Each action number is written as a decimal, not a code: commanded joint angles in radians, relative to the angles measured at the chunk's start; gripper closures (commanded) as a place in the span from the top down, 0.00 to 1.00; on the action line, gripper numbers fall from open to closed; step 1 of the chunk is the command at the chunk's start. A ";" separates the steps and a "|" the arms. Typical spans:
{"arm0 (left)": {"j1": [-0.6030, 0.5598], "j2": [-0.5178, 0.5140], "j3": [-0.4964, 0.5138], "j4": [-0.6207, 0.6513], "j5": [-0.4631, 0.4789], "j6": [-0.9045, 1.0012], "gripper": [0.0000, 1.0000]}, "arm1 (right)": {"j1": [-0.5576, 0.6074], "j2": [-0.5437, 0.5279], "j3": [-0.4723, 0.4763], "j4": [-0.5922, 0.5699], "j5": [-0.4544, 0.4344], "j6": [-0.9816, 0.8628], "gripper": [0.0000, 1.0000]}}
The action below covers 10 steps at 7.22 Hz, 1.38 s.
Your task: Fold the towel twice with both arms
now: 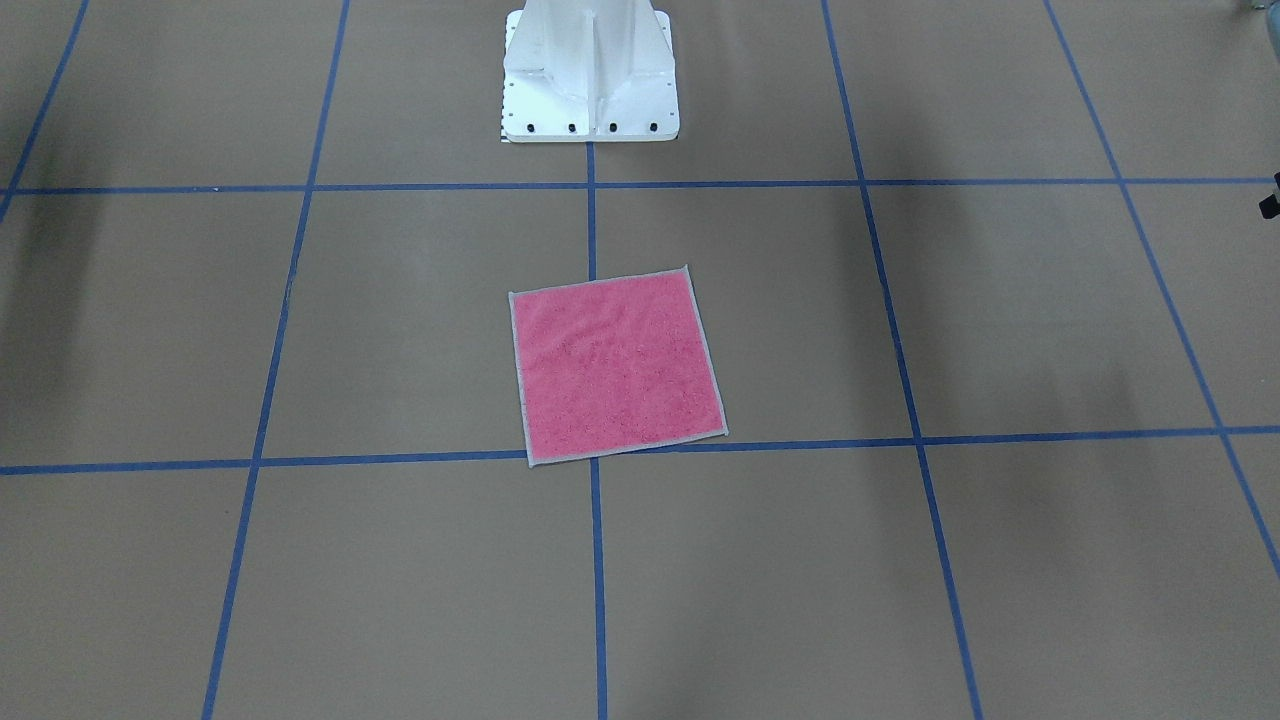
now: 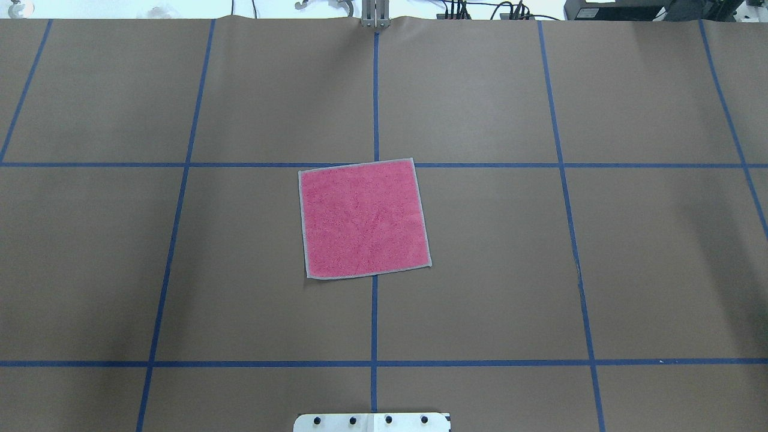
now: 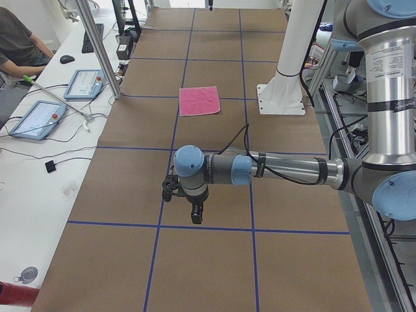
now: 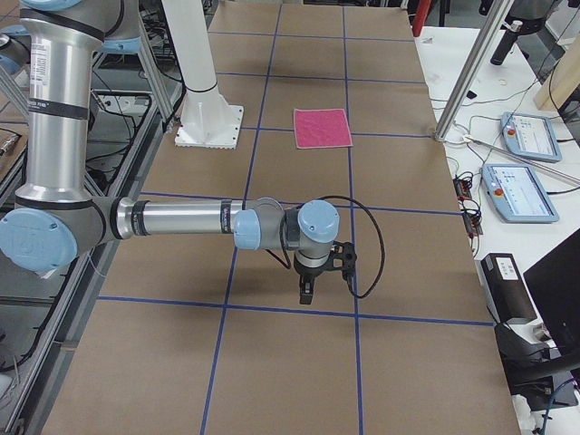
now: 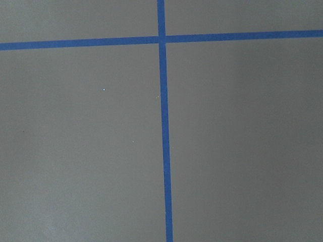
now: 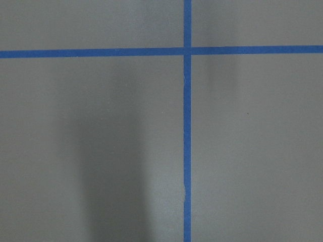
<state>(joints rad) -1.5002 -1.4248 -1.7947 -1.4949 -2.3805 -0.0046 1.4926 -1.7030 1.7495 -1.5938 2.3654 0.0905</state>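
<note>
The towel (image 2: 363, 219) lies flat and unfolded, pink face up with a light grey border, near the middle of the table; it also shows in the front view (image 1: 615, 365) and both side views (image 3: 199, 101) (image 4: 322, 128). My left gripper (image 3: 195, 214) hangs over bare table far from the towel, toward the table's left end. My right gripper (image 4: 306, 292) hangs likewise toward the right end. Both show only in the side views, and both are open. Both wrist views show only brown table and blue tape.
The white bolted pedestal (image 1: 590, 80) stands at the robot's side of the table. Blue tape lines (image 2: 374, 96) grid the brown surface. Tablets (image 3: 84, 83) (image 4: 526, 136), cables and aluminium posts (image 3: 97, 45) stand beyond the far edge. A seated person (image 3: 19, 45) is there.
</note>
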 commanded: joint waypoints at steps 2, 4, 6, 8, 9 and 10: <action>0.002 0.000 -0.005 -0.013 0.001 0.014 1.00 | -0.002 0.002 0.002 0.000 0.000 -0.003 1.00; 0.002 0.001 -0.015 -0.022 -0.002 -0.018 1.00 | -0.003 0.002 0.004 0.000 0.000 -0.006 1.00; 0.002 0.000 -0.031 -0.028 -0.003 -0.119 1.00 | -0.003 0.005 0.002 0.002 0.000 -0.003 1.00; 0.005 -0.002 -0.045 -0.109 -0.003 -0.112 0.99 | -0.003 -0.003 0.004 0.021 0.035 -0.005 1.00; 0.006 0.001 -0.046 -0.140 -0.049 -0.120 0.99 | -0.003 -0.004 0.004 0.052 0.040 -0.003 1.00; 0.006 0.007 -0.045 -0.128 -0.153 -0.171 1.00 | -0.003 -0.004 0.004 0.087 0.055 -0.003 1.00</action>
<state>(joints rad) -1.4951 -1.4231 -1.8390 -1.6121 -2.4374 -0.1333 1.4895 -1.7059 1.7534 -1.5475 2.4029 0.0867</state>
